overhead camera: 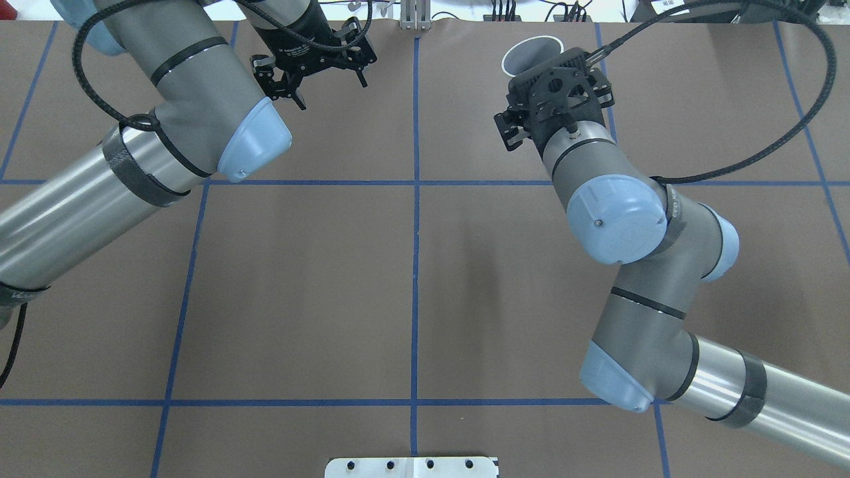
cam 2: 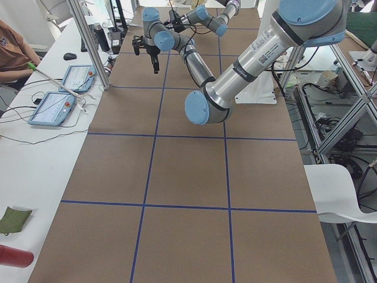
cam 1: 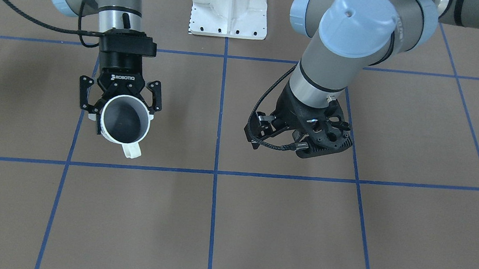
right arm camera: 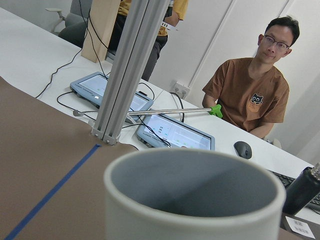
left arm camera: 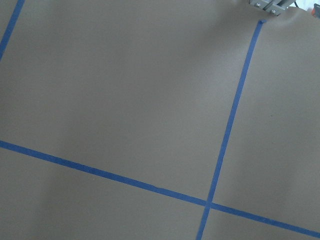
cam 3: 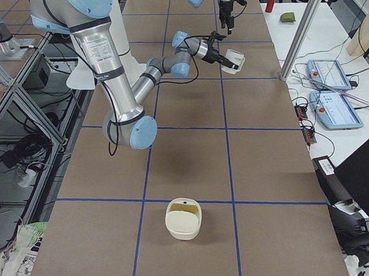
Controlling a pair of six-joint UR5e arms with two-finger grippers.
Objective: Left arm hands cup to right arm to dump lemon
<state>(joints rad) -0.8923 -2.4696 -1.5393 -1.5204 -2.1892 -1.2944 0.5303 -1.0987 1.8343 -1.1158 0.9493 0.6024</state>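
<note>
My right gripper [cam 1: 121,107] is shut on the white cup [cam 1: 124,119] and holds it above the table, tipped on its side. The cup's mouth faces the operators' side and its handle points down. The grey inside looks empty here and in the right wrist view [right arm camera: 195,200]. The lemon shows neither in the cup nor on the table near it. In the overhead view only the cup's rim [overhead camera: 531,56] shows beyond the right wrist. My left gripper [overhead camera: 315,66] is open and empty, apart from the cup, across the centre tape line. The cup's lettering shows in the exterior right view [cam 3: 233,60].
Blue tape lines grid the brown table [cam 1: 282,235]. The white robot base plate [cam 1: 230,6] is at the robot's side. A white bowl-like container [cam 3: 184,219] with something yellowish inside stands near the table's right end. Operators, tablets and an aluminium post [right arm camera: 125,75] are beyond the far edge.
</note>
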